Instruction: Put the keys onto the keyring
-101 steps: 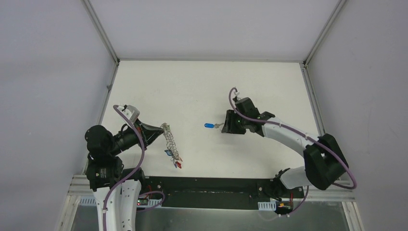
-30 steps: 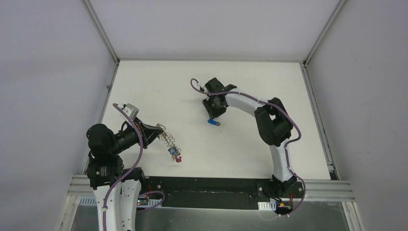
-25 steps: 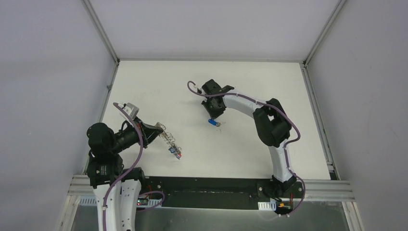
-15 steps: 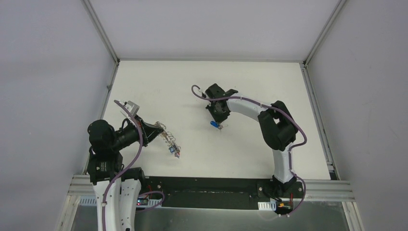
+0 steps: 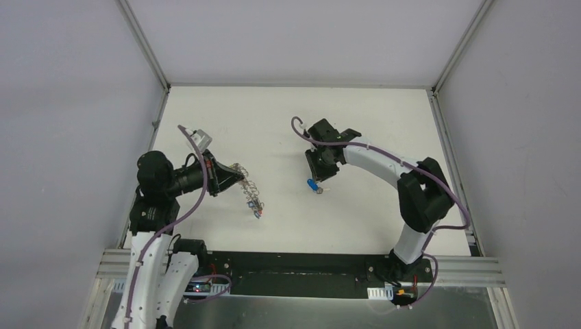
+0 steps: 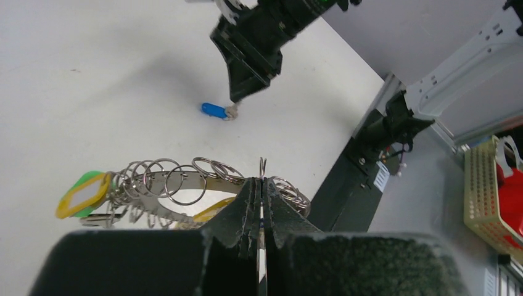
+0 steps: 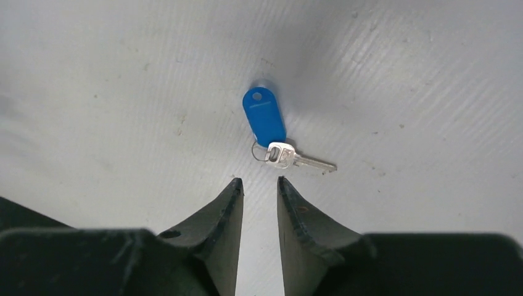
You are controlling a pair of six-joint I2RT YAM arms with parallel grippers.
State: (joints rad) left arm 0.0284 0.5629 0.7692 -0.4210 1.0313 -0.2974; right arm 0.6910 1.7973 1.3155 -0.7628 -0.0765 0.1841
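Note:
My left gripper (image 5: pixel 236 174) is shut on the keyring (image 5: pixel 251 192), a silvery chain of small rings that hangs from its tips toward the table. In the left wrist view the keyring (image 6: pixel 179 179) carries a green and yellow tag (image 6: pixel 83 195), and the left gripper (image 6: pixel 261 181) pinches one ring. A loose key with a blue tag (image 5: pixel 313 185) lies on the white table. In the right wrist view the blue-tagged key (image 7: pixel 266 121) lies just beyond my right gripper (image 7: pixel 259 182), which is slightly open and empty. The right gripper (image 5: pixel 316 177) sits just above the key.
The white table (image 5: pixel 288 123) is enclosed by grey walls with metal frame rails. A black base strip (image 5: pixel 301 264) runs along the near edge. A basket with red contents (image 6: pixel 502 191) stands off the table in the left wrist view.
The right arm has swung rightward and nearer, its gripper now over the blue-tagged key, which has shifted a little nearer. The left gripper has moved right with the keyring.

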